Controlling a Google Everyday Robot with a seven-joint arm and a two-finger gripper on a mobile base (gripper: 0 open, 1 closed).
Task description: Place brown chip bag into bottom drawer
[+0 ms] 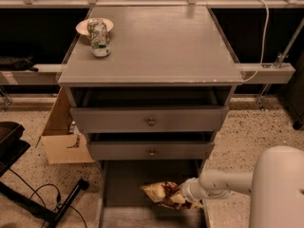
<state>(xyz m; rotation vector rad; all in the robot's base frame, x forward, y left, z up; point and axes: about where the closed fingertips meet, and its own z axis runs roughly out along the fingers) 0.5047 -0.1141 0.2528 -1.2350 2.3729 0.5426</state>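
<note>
Soda can (99,38): upright on the cabinet top, left rear.
Bottom drawer (124,189): lowest of 3, pulled open.
Brown chip bag (163,194): over the drawer's right half; long axis left-right, free end pointing left.
Gripper (186,197): at the bag's right end; lowered and now opening to release.

My grey cabinet top (161,46) has a green-and-white soda can (99,37) standing near its back left corner, pale plate (86,27) right behind it. My gripper (184,196) is way down over the open bottom drawer (122,189), up against the brown chip bag (163,194).
</note>
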